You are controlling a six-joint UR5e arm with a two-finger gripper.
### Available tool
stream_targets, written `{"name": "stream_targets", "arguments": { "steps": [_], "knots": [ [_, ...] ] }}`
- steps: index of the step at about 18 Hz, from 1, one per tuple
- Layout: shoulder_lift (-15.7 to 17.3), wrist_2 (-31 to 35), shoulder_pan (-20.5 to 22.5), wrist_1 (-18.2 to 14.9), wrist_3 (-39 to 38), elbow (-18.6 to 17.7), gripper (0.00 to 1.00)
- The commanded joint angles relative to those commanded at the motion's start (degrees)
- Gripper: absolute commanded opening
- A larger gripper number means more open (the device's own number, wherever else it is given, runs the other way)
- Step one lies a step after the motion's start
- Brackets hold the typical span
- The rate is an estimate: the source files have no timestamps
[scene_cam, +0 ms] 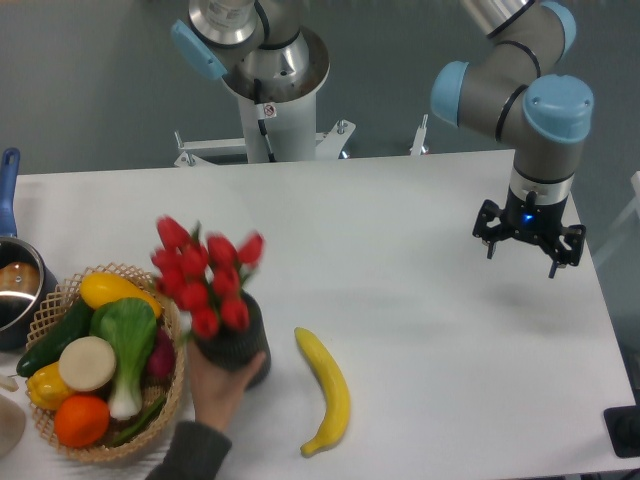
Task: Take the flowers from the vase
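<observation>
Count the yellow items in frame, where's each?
3. A banana lies on the table right of the vase; a yellow squash at the basket's top; a yellow pepper at its left. Others may be hidden.

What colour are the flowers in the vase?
Red; the flowers show clearly in the fixed camera view, standing in the dark vase.

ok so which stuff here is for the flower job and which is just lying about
For the job: flowers, vase, end effector.
Lying about: banana, basket of vegetables, pot. A person's hand holds the vase.
</observation>
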Motion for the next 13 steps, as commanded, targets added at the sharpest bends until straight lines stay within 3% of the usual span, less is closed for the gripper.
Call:
{"name": "stream_targets", "arguments": {
  "steps": [7,11,13],
  "knots": [
    [0.4,-1.9,-0.4,0.7,-0.5,-0.1,1.00],
    [0.8,-11.5,-0.4,5.1,-0.7,-3.2,1.00],
    [2.4,-15.8,-0.5,5.4,-0.4,-3.8,1.00]
  ]
}}
